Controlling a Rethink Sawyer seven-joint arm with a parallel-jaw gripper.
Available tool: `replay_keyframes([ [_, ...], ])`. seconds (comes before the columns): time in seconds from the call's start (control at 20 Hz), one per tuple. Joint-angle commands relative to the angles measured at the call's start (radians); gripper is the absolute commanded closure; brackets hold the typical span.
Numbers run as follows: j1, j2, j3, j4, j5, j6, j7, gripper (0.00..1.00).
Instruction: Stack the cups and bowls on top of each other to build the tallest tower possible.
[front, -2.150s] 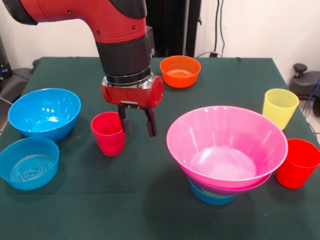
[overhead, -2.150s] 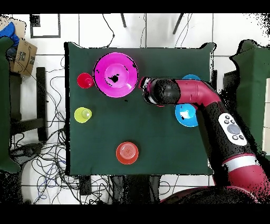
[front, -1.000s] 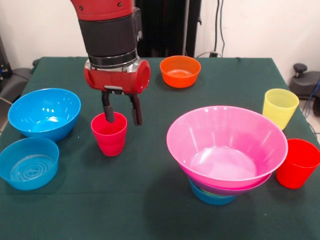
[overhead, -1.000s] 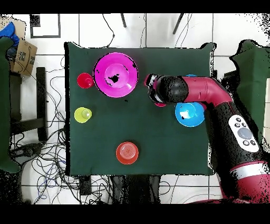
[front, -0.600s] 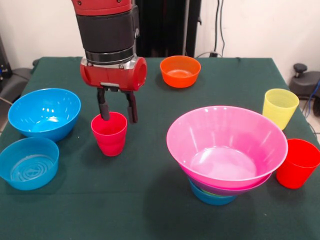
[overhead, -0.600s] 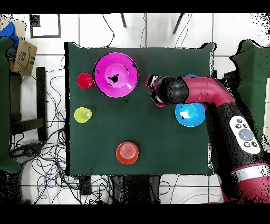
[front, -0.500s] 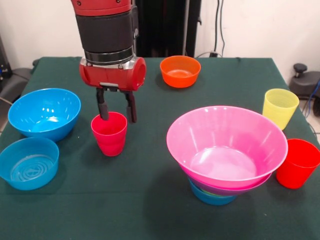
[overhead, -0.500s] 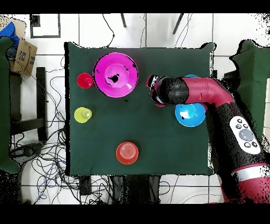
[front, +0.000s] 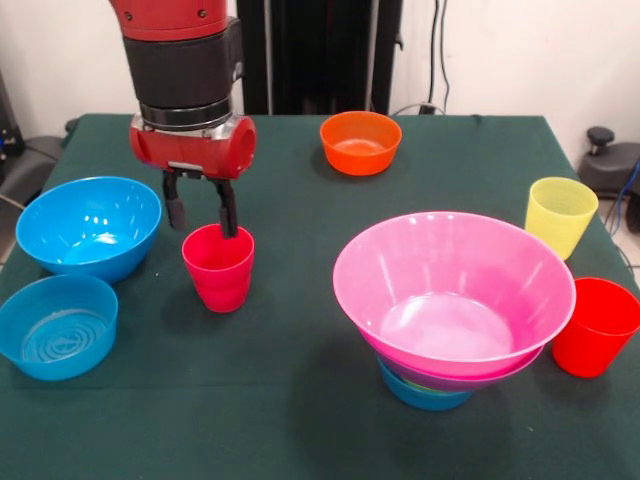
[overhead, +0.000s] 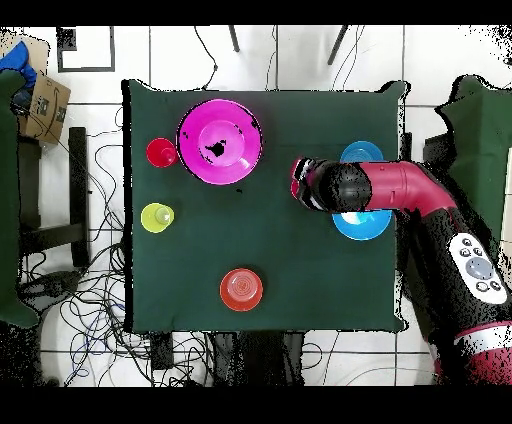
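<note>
One finger of the open gripper (front: 201, 214) hangs over the rim of the red cup (front: 218, 267), standing well apart from the pink bowl (front: 453, 292); descending off-centre, it could tip the cup.

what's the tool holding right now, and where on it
Nothing is held. The tool hangs open just above the rim of the red cup, which stands on the table.
</note>
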Motion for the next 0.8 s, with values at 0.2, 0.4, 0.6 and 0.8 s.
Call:
replay_keyframes([
  [0.2, -0.031, 0.062, 0.036, 0.055, -0.096, 0.026, -0.319, 0.00],
  [0.4, -0.006, 0.046, 0.039, 0.052, -0.095, 0.029, -0.276, 0.00],
  [0.6, 0.025, 0.039, 0.024, 0.047, -0.106, 0.019, -0.234, 0.00],
  [0.8, 0.047, 0.024, 0.015, 0.054, -0.101, 0.023, -0.204, 0.00],
])
